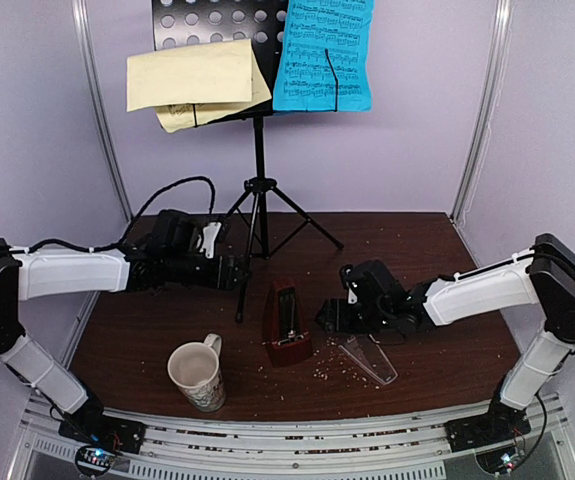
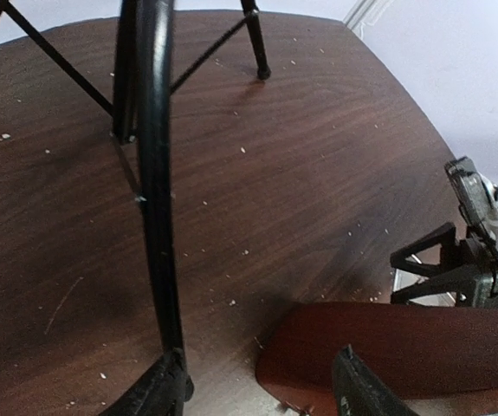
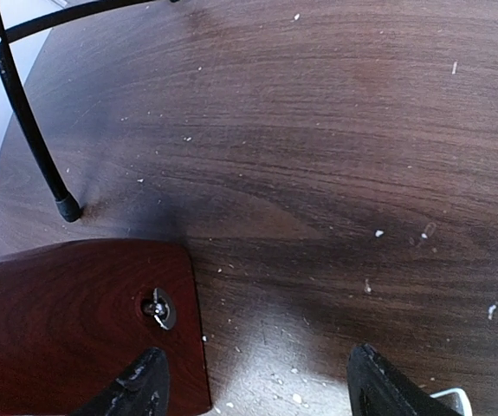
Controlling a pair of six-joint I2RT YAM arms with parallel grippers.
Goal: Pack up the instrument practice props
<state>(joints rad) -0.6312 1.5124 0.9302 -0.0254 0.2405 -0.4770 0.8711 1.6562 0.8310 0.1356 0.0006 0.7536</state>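
Metronome (image 1: pixel 287 322) between left claw (image 1: pixel 235 275), right claw (image 1: pixel 329 316)

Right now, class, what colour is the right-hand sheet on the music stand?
Blue, printed with black notes; the sheet shows best in the top external view.

At back, music stand (image 1: pixel 259 180) bearing sheets (image 1: pixel 322 50); before it metronome (image 1: pixel 286 325), with mug (image 1: pixel 197 375) front-left and cover (image 1: pixel 367 358) lying right, all on desk (image 1: pixel 137 330).

Bright, even light; soft shadows
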